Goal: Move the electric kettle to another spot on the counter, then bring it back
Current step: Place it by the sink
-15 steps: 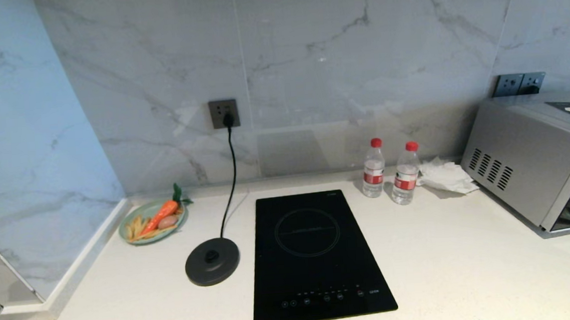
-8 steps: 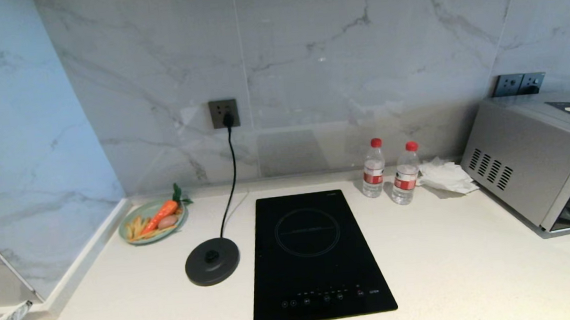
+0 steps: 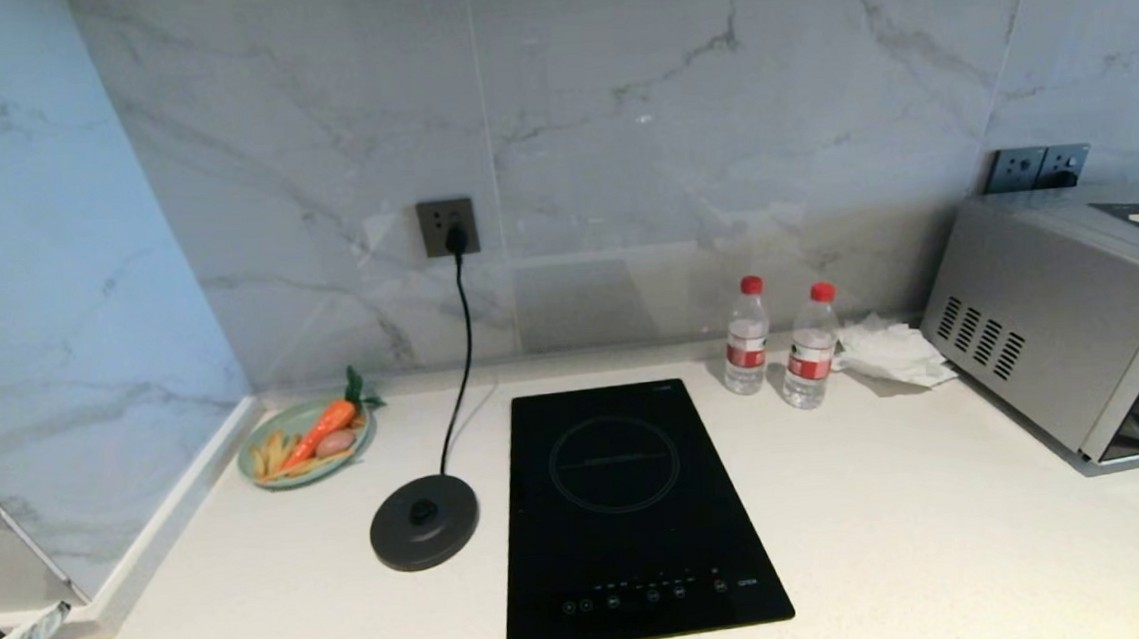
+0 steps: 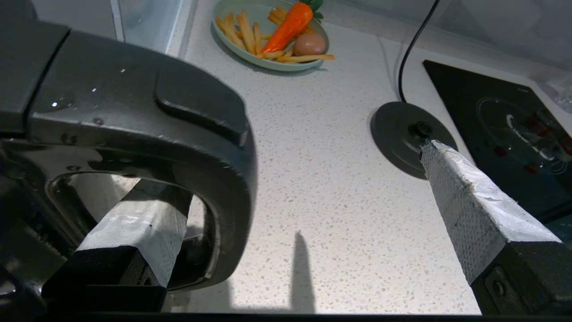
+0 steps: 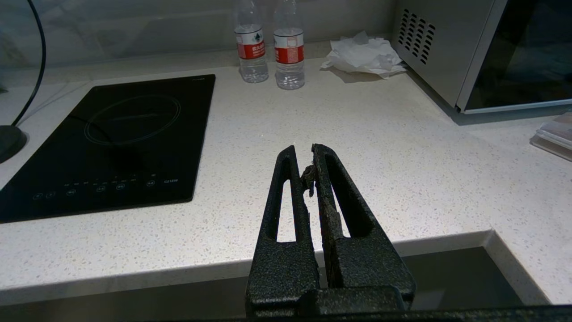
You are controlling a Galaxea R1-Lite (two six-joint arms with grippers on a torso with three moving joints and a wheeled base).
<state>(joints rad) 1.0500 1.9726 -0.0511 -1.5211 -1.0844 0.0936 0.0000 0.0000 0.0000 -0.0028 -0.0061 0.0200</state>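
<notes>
The electric kettle shows best in the left wrist view, as its glossy black loop handle point(image 4: 187, 116) close to the camera. My left gripper point(image 4: 295, 170) is open wide. One taped finger point(image 4: 134, 223) reaches through the handle loop, and the other finger point(image 4: 469, 210) stands far off over the counter point(image 4: 321, 179), its tip well short of the kettle's base disc point(image 4: 402, 134). In the head view a taped fingertip point(image 3: 25, 626) and part of the kettle show at the bottom left corner. My right gripper point(image 5: 304, 152) is shut and empty, parked above the counter's front edge point(image 5: 134, 277).
The grey corded base disc point(image 3: 424, 522) lies bare, left of the black hob point(image 3: 623, 516). A green plate of toy food point(image 3: 305, 441) sits in the left corner. Two water bottles point(image 3: 777, 345), crumpled paper point(image 3: 893, 352) and a microwave point(image 3: 1071, 324) stand at the back right.
The taped fingertip of my left gripper has come a little further right into the bottom left corner of the head view. Nothing else on the counter has moved.
</notes>
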